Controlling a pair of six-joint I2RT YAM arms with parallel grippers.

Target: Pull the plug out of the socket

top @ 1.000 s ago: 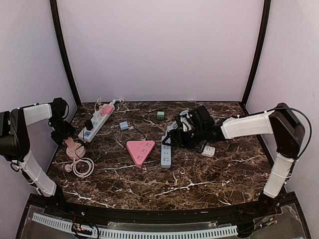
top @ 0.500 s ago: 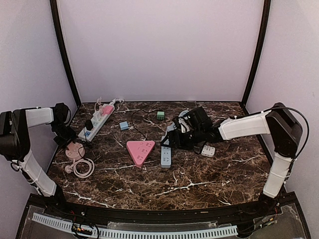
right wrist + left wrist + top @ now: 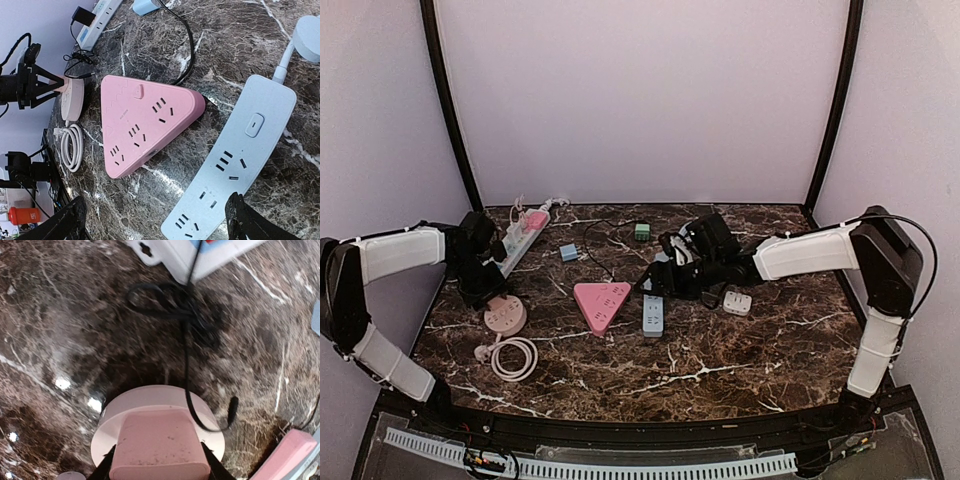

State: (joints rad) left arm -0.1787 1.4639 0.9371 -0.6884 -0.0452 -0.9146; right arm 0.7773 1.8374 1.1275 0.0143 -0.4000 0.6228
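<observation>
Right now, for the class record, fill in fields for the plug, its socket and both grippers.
plug: pink, sitting in the socket
socket: round, pink
left gripper: closed on the plug, a finger at each side
right gripper: open, above the blue strip, holding nothing
task: plug not yet pulled off

On the table [image 3: 740, 360] the round socket [image 3: 505, 316] sits toward the left edge, the plug [image 3: 159, 452] on top of it; the coiled cord [image 3: 513, 357] lies just in front, nearer the arm bases; behind, the long strip [image 3: 515, 243] slants toward the back wall, and a thin lead [image 3: 186, 330] loops between the two; right of the round socket, near the middle, lies the triangular strip [image 3: 602, 303], with the flat strip [image 3: 653, 313] just beside it on the right; behind these sit the near cube [image 3: 569, 252] and, farther back and right, the far cube [image 3: 642, 231]; the small adapter [image 3: 738, 302] lies right of the flat strip
</observation>
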